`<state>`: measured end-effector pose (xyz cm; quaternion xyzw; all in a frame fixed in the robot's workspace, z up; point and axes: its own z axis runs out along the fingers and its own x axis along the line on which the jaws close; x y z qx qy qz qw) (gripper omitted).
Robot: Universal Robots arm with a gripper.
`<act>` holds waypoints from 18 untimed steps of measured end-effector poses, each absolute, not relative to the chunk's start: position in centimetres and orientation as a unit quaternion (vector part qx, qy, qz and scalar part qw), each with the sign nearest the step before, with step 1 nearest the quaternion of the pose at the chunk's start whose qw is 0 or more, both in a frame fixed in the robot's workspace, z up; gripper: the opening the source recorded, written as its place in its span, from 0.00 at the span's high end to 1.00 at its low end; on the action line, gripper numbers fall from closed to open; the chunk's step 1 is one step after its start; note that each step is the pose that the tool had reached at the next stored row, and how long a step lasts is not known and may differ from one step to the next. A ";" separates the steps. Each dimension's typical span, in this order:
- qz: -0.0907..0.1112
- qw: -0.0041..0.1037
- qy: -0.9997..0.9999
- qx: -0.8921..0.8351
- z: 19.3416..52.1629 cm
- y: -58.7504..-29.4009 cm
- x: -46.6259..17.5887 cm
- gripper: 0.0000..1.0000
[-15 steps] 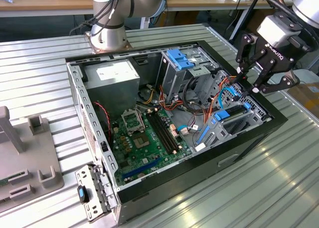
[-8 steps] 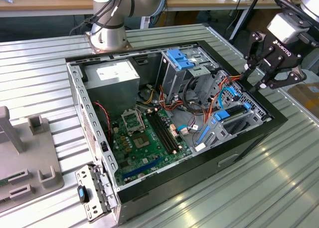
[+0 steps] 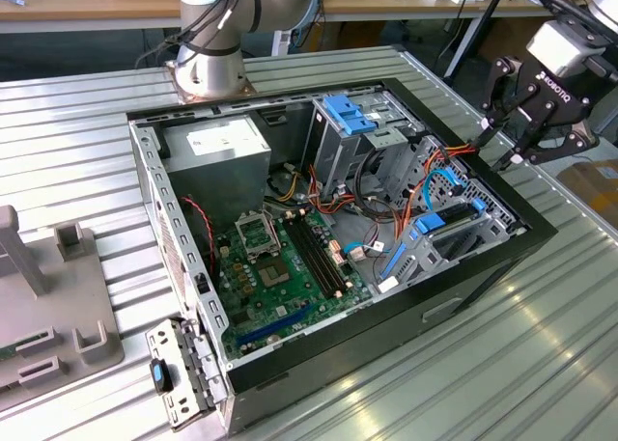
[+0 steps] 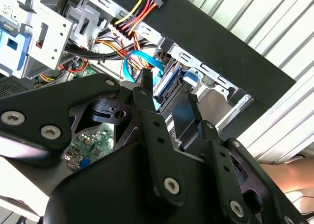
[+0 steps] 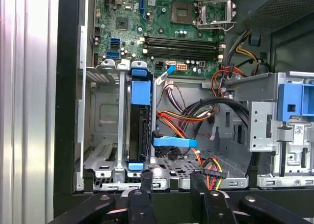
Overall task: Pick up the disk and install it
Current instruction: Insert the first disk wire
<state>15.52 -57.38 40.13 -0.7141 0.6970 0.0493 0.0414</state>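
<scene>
Ribbed metal table under the open computer case. I had the gripper hanging over the case's edge at the exterior view's right, jaws partly open, holding nothing. The disk stood on edge in the drive bay, just beyond the fingertips, near the motherboard.

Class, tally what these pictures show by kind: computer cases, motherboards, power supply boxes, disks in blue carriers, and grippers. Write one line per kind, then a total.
computer case: 1
motherboard: 1
power supply box: 1
disk in a blue carrier: 1
gripper: 1
Total: 5
</scene>
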 end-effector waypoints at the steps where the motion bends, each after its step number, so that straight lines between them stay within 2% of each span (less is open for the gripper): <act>1: 0.049 0.041 0.697 -0.714 40.1 -57.4 15.5 0.56; 13: 0.049 0.041 0.694 -0.717 40.1 -57.3 15.6 0.56; 18: 0.053 0.036 0.623 -0.779 40.1 -57.3 15.6 0.56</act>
